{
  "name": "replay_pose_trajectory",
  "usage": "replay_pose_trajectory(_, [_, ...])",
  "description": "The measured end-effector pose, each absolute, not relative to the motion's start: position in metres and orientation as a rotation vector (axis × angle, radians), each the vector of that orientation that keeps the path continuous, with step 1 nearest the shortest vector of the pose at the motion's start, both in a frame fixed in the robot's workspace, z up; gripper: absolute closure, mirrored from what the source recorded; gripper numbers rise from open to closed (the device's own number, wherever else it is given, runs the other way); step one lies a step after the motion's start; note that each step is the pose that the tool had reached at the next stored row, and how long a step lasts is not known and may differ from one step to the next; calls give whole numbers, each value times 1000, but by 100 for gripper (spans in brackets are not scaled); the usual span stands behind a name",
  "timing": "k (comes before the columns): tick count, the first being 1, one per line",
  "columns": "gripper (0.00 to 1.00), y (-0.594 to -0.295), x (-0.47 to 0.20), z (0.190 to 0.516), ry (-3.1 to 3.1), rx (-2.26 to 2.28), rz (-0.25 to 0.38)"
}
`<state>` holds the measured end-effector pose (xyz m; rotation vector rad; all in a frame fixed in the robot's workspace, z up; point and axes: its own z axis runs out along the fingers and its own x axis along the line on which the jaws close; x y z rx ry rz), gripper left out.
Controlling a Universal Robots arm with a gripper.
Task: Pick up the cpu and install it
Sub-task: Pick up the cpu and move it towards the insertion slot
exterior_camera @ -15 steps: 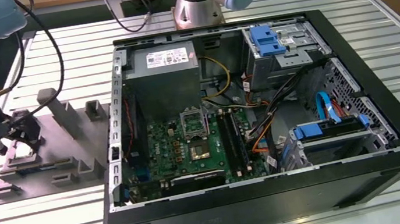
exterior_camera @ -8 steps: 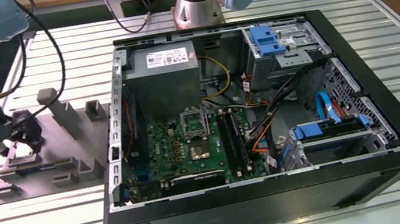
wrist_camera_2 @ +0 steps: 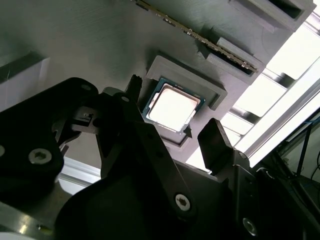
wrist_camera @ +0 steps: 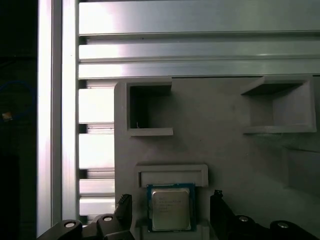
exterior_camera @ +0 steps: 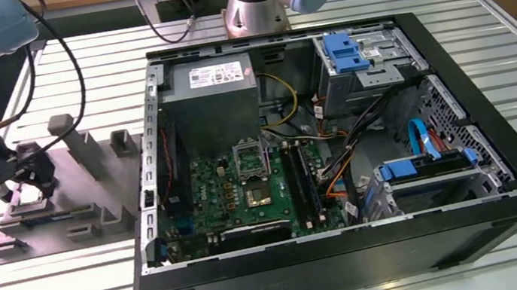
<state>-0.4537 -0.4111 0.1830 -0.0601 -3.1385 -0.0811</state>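
I have the gripper [wrist_camera: 171, 199] low over the grey holder [wrist_camera: 220, 150]. Its two fingers [wrist_camera: 125, 212] are spread wide and grip nothing. The cpu [wrist_camera: 170, 209] lies flat in a shallow walled nest [wrist_camera: 171, 175] on the holder, close to the holder's edge where the bright table slats [wrist_camera: 95, 140] begin. In both wrist views one finger stands off each of two opposite sides of the chip, with a thin gap between fingertip and the nest's outer wall. I can't tell whether the tips touch the holder's surface. Farther along the holder sit two open box-shaped pockets [wrist_camera: 147, 110], with bare flat plate between them and the nest. In the exterior view the open computer case [exterior_camera: 506, 178] sits right beside the holder.
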Motion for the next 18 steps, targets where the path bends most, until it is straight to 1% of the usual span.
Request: replay_pose_trajectory(18, [28, -411, -457, 181, -3139, -60, -81])
